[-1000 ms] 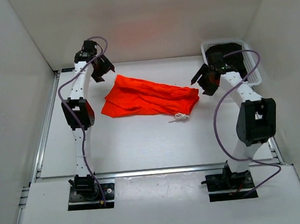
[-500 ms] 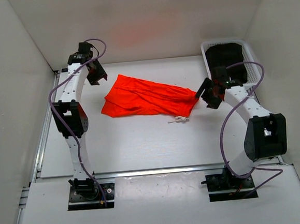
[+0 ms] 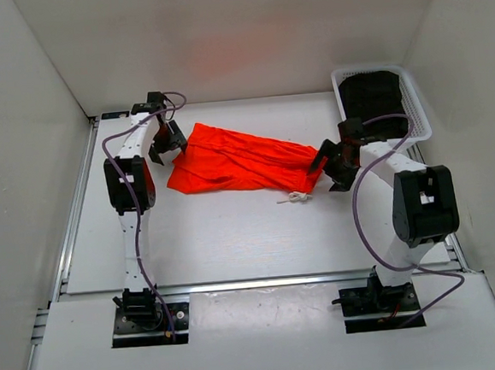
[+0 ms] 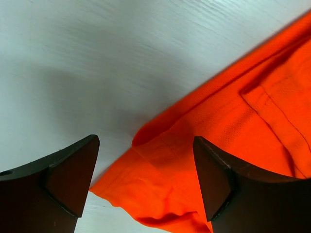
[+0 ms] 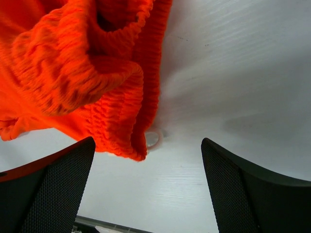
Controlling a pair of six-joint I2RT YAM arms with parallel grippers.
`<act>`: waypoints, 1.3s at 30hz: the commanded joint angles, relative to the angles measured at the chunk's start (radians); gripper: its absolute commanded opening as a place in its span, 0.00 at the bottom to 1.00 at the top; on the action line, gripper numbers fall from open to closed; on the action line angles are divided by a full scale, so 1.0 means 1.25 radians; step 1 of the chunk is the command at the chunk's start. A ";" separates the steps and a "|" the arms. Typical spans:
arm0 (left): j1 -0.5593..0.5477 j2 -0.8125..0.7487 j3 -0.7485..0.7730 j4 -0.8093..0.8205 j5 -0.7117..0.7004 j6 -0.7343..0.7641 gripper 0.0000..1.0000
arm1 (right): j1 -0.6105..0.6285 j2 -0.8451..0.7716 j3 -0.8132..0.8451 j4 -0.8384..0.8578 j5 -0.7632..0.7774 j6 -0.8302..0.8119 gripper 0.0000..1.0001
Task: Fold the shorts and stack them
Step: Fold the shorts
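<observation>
Nearest the bases, the white cord (image 3: 298,195) lies loose on the table (image 3: 235,246), just beside the right gripper (image 3: 331,163). That gripper hovers low with its jaws spread and holds nothing. The gathered waistband (image 5: 112,111) of the shorts (image 3: 245,159) sits ahead of it and off towards one finger, not squarely in the gap. Farther off, the left gripper (image 3: 167,140) is likewise spread and empty, with the hem corner (image 4: 131,184) lying between its fingers.

The step looks like taking both ends for a fold. To do it well, each gripper should probably pinch every layer at its end. The right one would need to centre on the waistband edge and keep clear of the cord.

Whether any finger touches cloth is hard to tell. The number of layers in the shorts is hidden. The dark contents of the basket (image 3: 419,107) beyond the right gripper cannot be made out.
</observation>
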 commanded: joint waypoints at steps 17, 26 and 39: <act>-0.002 -0.037 0.002 0.022 -0.019 0.004 0.10 | 0.048 0.093 0.017 0.089 -0.080 0.044 0.55; -0.002 -0.151 -0.044 0.015 -0.030 0.011 0.10 | 0.065 0.065 0.025 0.074 -0.046 0.027 0.00; -0.023 -0.083 -0.062 0.006 -0.048 0.012 0.71 | 0.065 0.054 0.032 0.050 -0.036 0.017 0.00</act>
